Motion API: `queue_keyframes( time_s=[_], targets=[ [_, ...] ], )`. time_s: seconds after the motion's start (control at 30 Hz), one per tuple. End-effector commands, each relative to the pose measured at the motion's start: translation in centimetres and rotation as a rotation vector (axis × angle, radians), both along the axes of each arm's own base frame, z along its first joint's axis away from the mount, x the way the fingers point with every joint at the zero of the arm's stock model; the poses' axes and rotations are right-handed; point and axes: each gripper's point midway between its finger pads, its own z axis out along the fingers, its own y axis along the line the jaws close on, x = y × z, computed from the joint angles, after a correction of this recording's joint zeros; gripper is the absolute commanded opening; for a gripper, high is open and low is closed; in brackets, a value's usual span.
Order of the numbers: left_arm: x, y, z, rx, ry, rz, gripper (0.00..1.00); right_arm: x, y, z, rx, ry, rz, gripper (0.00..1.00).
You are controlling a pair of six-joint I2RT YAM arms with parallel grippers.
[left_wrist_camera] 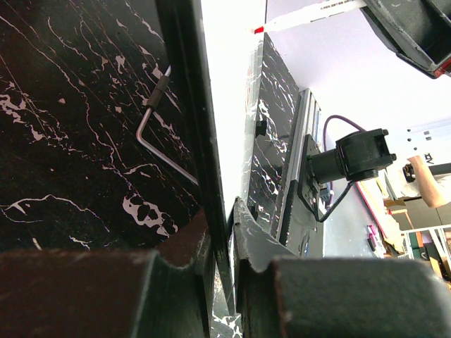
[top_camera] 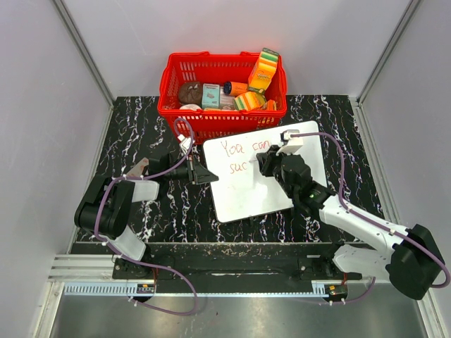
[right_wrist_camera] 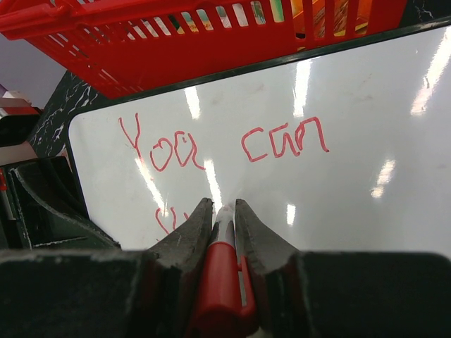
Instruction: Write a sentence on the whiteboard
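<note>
The whiteboard (top_camera: pixel 271 190) stands tilted up from the black marbled table, in front of the red basket. The sentence (top_camera: pixel 243 156) is in red marker and reads "You can" with "suc" below it. My right gripper (top_camera: pixel 263 166) is over the board's middle, shut on a red-capped marker (right_wrist_camera: pixel 223 278) with its tip at the board (right_wrist_camera: pixel 352 190), just right of the second line. The lettering (right_wrist_camera: pixel 211 144) shows above the fingers. My left gripper (top_camera: pixel 209 174) is shut on the board's left edge. In the left wrist view (left_wrist_camera: pixel 227 229) the board (left_wrist_camera: pixel 229 84) runs edge-on between the fingers.
A red basket (top_camera: pixel 218 125) with several groceries stands behind the board; its wall (right_wrist_camera: pixel 176 49) is close to the board's far edge. A bent metal rod is behind the board. Grey walls enclose the table.
</note>
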Motion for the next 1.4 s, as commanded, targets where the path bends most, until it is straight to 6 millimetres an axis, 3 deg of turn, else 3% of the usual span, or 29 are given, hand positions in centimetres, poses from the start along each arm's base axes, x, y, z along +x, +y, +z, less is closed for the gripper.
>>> queue_keyframes(
  time_s=[0.0,0.5,0.77,0.97,1.37],
  targets=[
    [0.5,-0.6,0.5,0.008,-0.133,-0.023,0.0,-0.3,0.7,0.0,0.015,0.005,0.028,0.0],
    [0.5,-0.6,0.5,0.008,-0.135,-0.023,0.0,-1.7,0.3,-2.2,-0.005,0.067,0.057,0.0],
    [0.5,-0.6,0.5,0.008,-0.135,-0.023,0.0,-1.9,-0.5,-2.2,-0.02,0.064,0.037,0.0],
    [0.5,-0.5,0.5,0.008,-0.135,-0.023,0.0,-1.5,-1.1,-1.4,-0.017,0.041,-0.004,0.0],
    [0.4,-0.6,0.5,0.008,-0.132,-0.025,0.0,-0.8,-1.9,2.8,0.023,-0.064,-0.051,0.0]
  ],
)
